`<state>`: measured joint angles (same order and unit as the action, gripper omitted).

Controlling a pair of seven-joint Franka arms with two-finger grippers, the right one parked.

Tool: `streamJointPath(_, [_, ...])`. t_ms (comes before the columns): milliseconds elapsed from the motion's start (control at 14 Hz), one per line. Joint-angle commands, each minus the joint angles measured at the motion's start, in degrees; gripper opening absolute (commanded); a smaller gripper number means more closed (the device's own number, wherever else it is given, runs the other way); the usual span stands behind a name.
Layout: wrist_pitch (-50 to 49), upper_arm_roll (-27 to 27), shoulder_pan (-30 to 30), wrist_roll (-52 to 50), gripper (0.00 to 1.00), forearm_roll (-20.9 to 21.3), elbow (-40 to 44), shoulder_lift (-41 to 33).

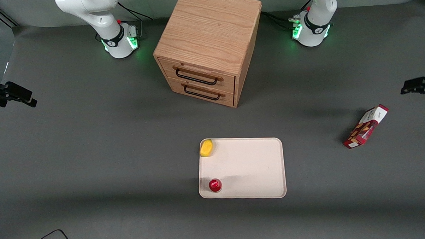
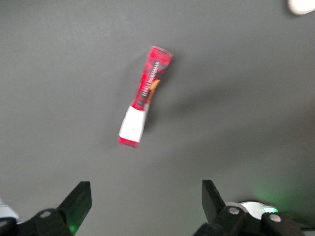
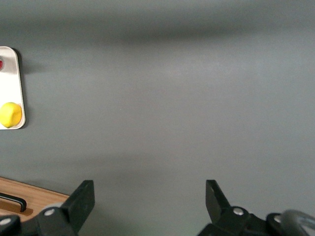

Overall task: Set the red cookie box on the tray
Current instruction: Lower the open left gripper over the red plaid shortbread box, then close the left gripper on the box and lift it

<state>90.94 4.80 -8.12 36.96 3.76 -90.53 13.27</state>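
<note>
1. Front view: the red cookie box [image 1: 366, 127] stands on its long narrow edge on the grey table [image 1: 93, 155], well apart from the tray [image 1: 249, 167] and toward the working arm's end of the table. The cream tray is nearer to the camera than the wooden cabinet [image 1: 210, 45], which has 2 drawers with dark handles. A yellow fruit [image 1: 206, 147] sits in 1 tray corner, the one closest to the cabinet on the parked arm's side, and a small red-topped cup [image 1: 214, 185] stands in the corner nearer to the camera on that same side. The rest of the tray is bare.

2. Left wrist view: the gripper [image 2: 146, 204] hangs above the table, its 2 fingers spread wide and grasping nothing. The cookie box [image 2: 145, 97] lies apart from the fingers, slanted, its white end closer to the gripper.

3. Right wrist view: a tray edge [image 3: 15, 88] with the yellow fruit [image 3: 10, 114] shows, and a corner of the cabinet [image 3: 24, 196].
</note>
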Motion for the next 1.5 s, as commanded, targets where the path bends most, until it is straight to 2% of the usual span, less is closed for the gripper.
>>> streamJointPath(0, [13.95, 1.61, -0.06, 9.6, 1.0, -2.17, -10.08, 2.62])
streamJointPath(214, [27.76, 3.63, -0.06, 18.21, 1.0, -10.59, -16.41, 8.78])
streamJointPath(286, [32.33, 3.55, -0.06, 18.59, 0.91, -12.44, -19.31, 9.4])
streamJointPath(357, [37.42, 3.64, 0.03, 18.5, 0.39, -14.29, -22.47, 9.41])
streamJointPath(429, [40.25, 3.55, 0.03, 18.94, 0.0, -15.79, -23.72, 9.93])
streamJointPath(786, [38.01, 3.55, 0.2, 18.24, 0.0, -16.5, -21.37, 10.03])
streamJointPath(1000, [26.09, 3.46, 0.64, 12.81, 0.0, -16.33, -14.36, 7.92])
streamJointPath(1214, [10.54, 1.1, 1.26, 0.53, 0.0, -15.28, -3.73, 5.28])
streamJointPath(1429, [-0.65, -7.66, 1.35, -20.79, 0.0, -11.94, 7.17, 4.22])
